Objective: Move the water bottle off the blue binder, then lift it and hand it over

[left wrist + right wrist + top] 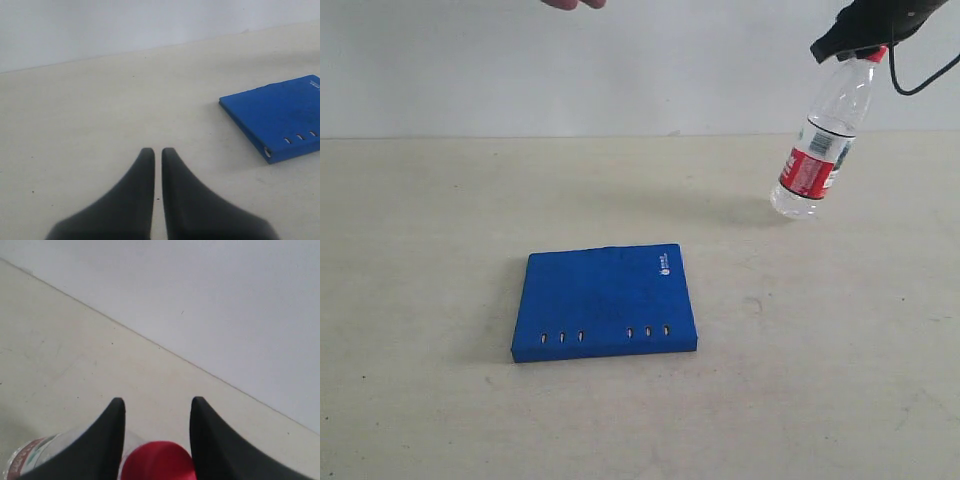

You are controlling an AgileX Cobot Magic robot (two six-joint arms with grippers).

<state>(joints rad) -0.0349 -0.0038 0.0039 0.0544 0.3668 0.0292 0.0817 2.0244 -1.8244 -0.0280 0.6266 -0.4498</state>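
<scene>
1. The binder (605, 300) lies flat and closed on the table (420, 250), nearest the camera and a little left of the middle. Its blue cover faces up, with six rivets (562, 337) in two threes along the near edge and a small white logo at the far right corner.
2. The left gripper (157, 152) hangs over bare table, well apart from the binder (280, 117). Its black fingers (142, 190) are drawn together with only a thin slit between them and nothing in it.
3. At the top edge of the exterior view, left of the middle, the fingertips of a person's hand (572, 3) poke into view in front of the pale wall (620, 60).
4. The bottle (817, 160) is off the binder, well to its right and farther back. It hangs tilted in the air, red cap (878, 52) uppermost, base swung down and to the left, its shadow on the table below.
5. The right gripper (850, 42) is clamped on the bottle's top; the wrist view shows its fingers (210, 440) either side of the cap (157, 462).
</scene>
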